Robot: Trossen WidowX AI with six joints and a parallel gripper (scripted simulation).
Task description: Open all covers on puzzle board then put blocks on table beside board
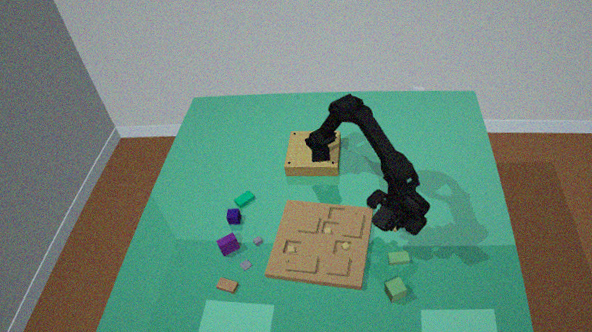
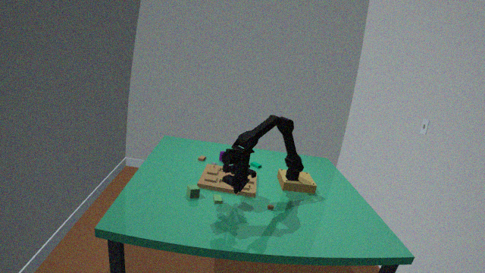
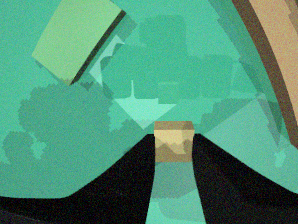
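My gripper is shut on a small tan block. It holds the block above the table, just off the puzzle board's right side in the top view. The tan puzzle board lies flat. Three pale tan blocks show in its wells: one near the back middle, one right of centre and one at the left. Board-coloured covers show beside the wells; their exact positions are hard to tell. The arm hides part of the board in the exterior view.
Pale green blocks lie right of the board. A green block, a dark blue cube, a purple block, an orange block and small grey pieces lie left. A reddish block lies near the arm's base.
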